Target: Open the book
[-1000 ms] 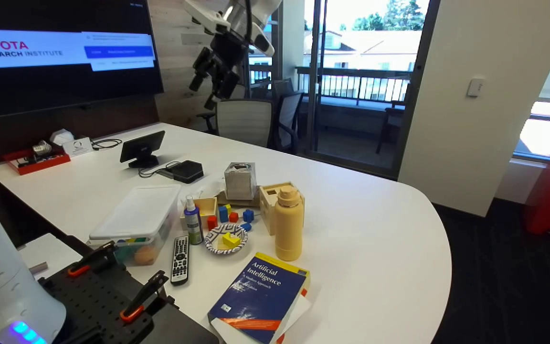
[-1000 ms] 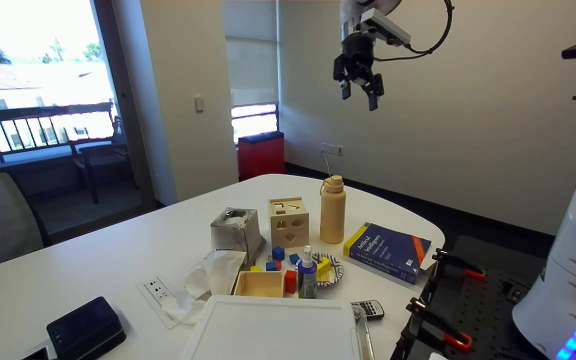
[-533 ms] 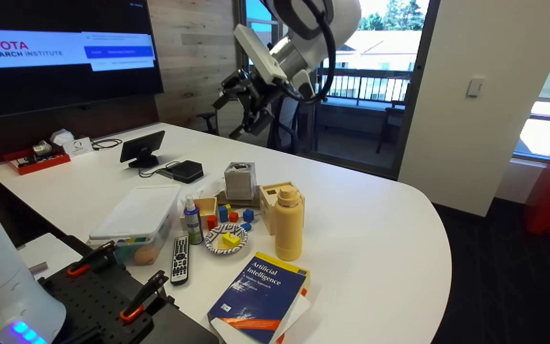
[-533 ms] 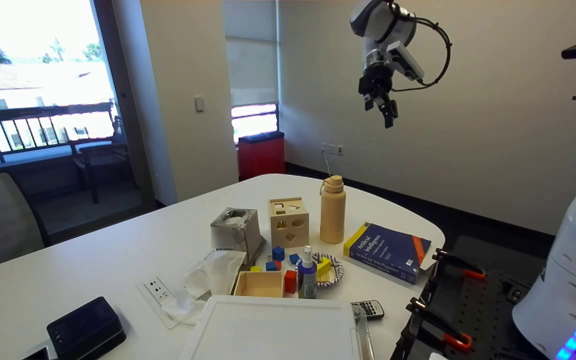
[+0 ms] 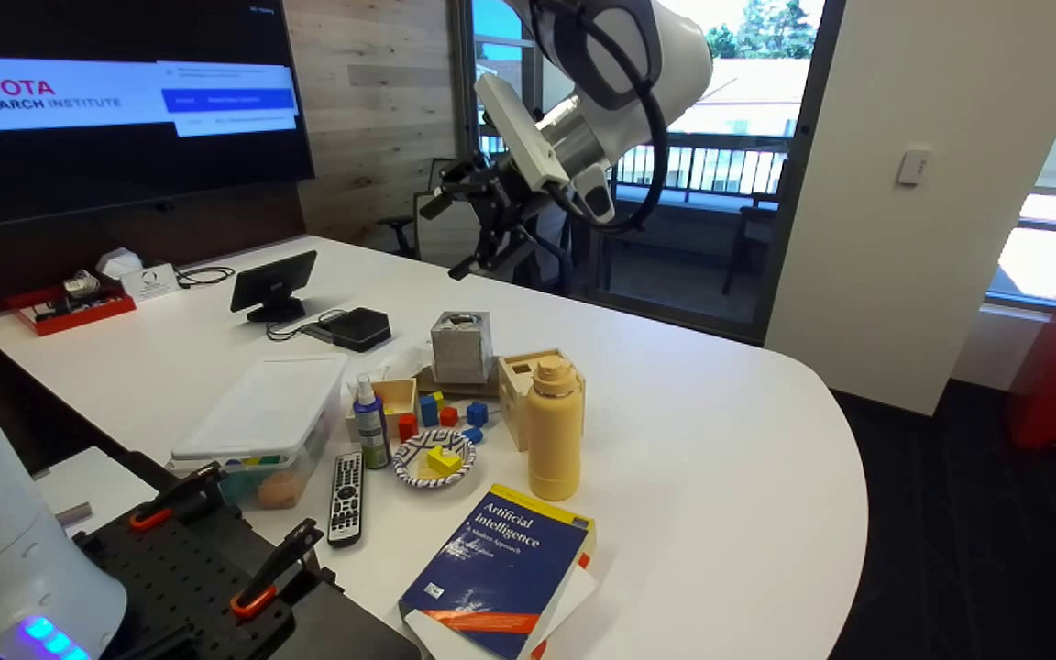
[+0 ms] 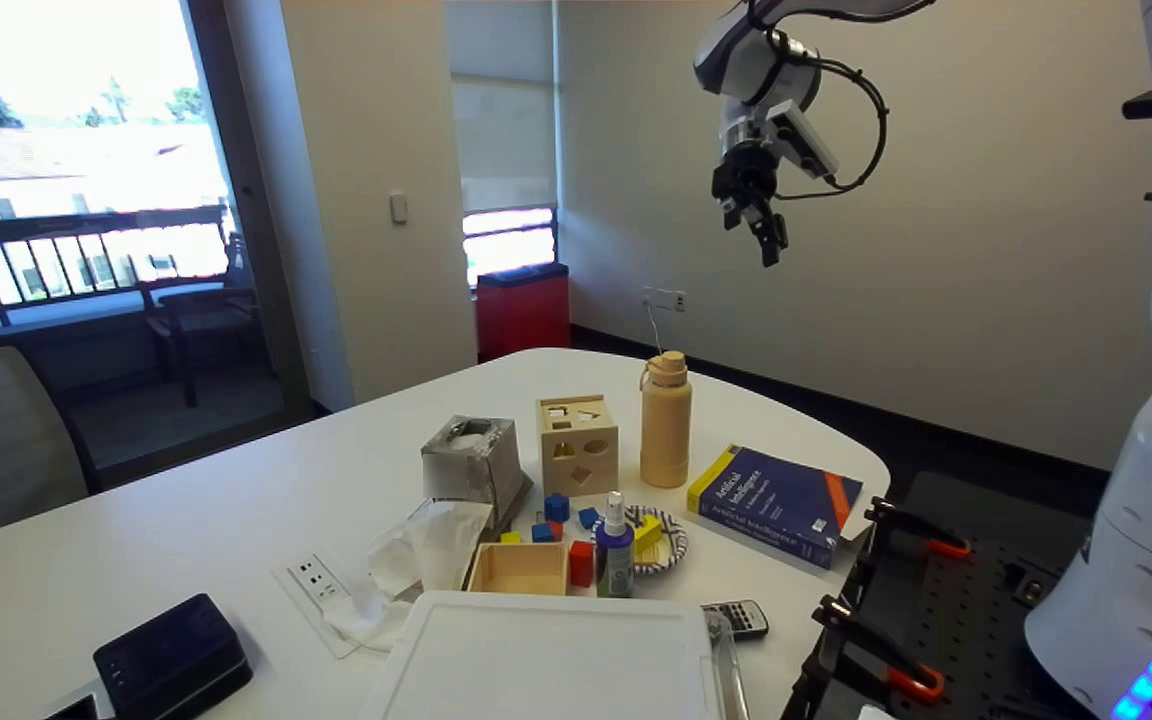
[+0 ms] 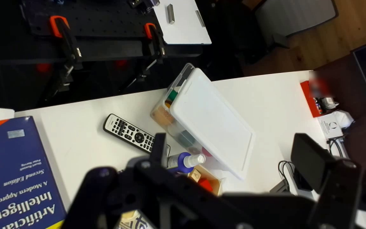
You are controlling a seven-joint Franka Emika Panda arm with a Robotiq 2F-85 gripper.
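The book (image 5: 500, 568) is a thick paperback with a dark blue cover, white lettering, a yellow band and an orange-red strip. It lies closed and flat near the table edge by the robot base, also in an exterior view (image 6: 776, 500) and at the left of the wrist view (image 7: 8, 171). White paper shows from under it. My gripper (image 5: 448, 238) hangs high above the table, well away from the book, also in an exterior view (image 6: 751, 240). In the wrist view (image 7: 232, 146) its jaws stand wide apart with nothing between them.
A yellow bottle (image 5: 554, 440) stands beside the book. A patterned bowl (image 5: 434, 458), a remote (image 5: 346, 500), a spray bottle (image 5: 370, 426) and a lidded plastic box (image 5: 262, 408) are near. A wooden shape box (image 6: 578, 445) and tissue box (image 6: 474, 460) stand farther off.
My gripper has come lower and tilted, moving rightward in both exterior views at first, then lower still with a slight leftward shift in one of them. The book has not moved.
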